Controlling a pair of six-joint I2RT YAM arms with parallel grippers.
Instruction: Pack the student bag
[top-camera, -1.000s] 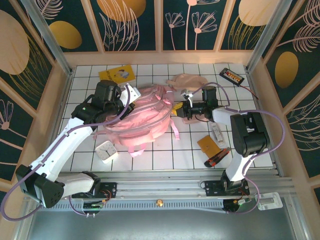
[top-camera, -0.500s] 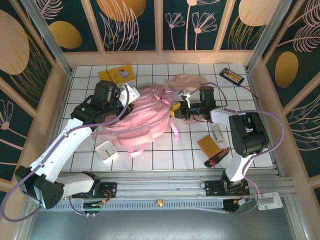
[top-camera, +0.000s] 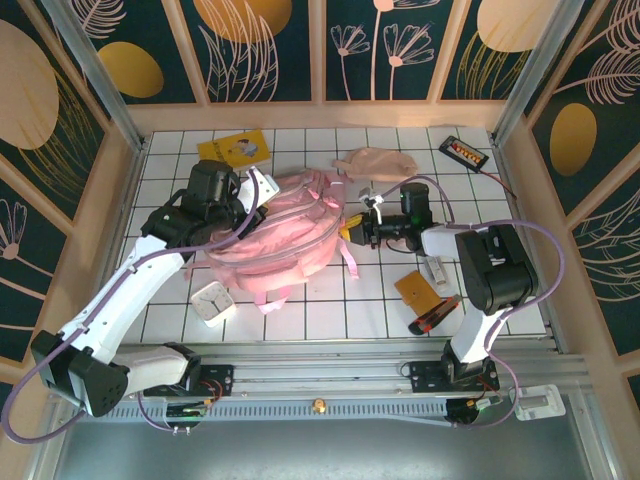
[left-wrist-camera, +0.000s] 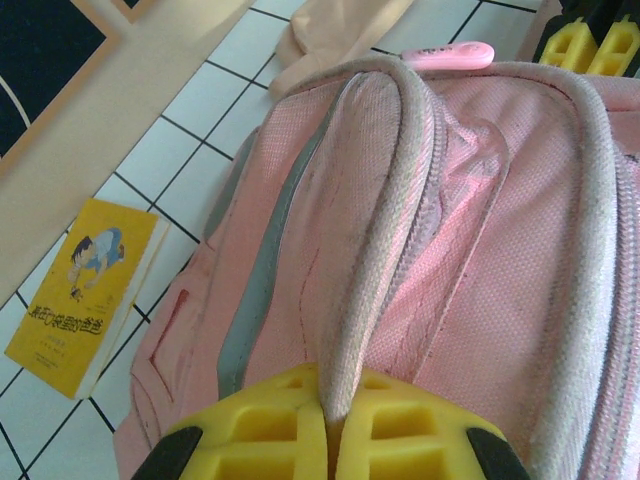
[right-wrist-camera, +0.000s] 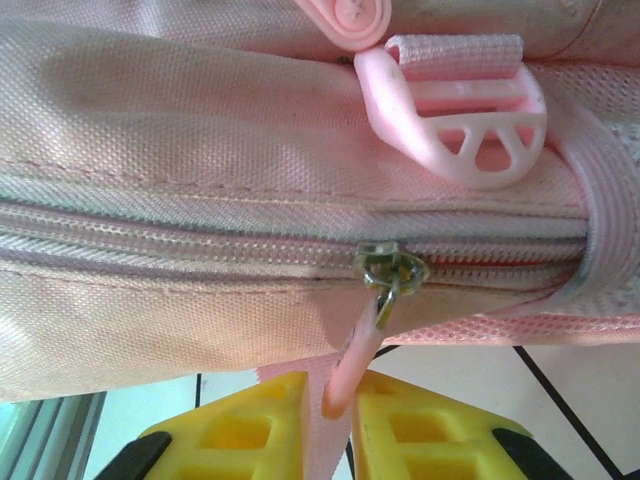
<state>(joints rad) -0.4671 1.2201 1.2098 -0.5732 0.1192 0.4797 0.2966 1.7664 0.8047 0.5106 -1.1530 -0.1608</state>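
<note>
Right wrist: right gripper (right-wrist-camera: 340, 410) is part open around the bag's (right-wrist-camera: 200, 150) zipper pull (right-wrist-camera: 355, 365), left gripper (left-wrist-camera: 328, 430) clamps a bag fold — zipper (right-wrist-camera: 180, 235) looks shut, so packing's barely begun, book (left-wrist-camera: 80, 300) lying outside.

student bag (top-camera: 290, 242) central, booklet (top-camera: 235, 150) behind-left of it, pouch (top-camera: 380, 161) behind-right of it
</note>
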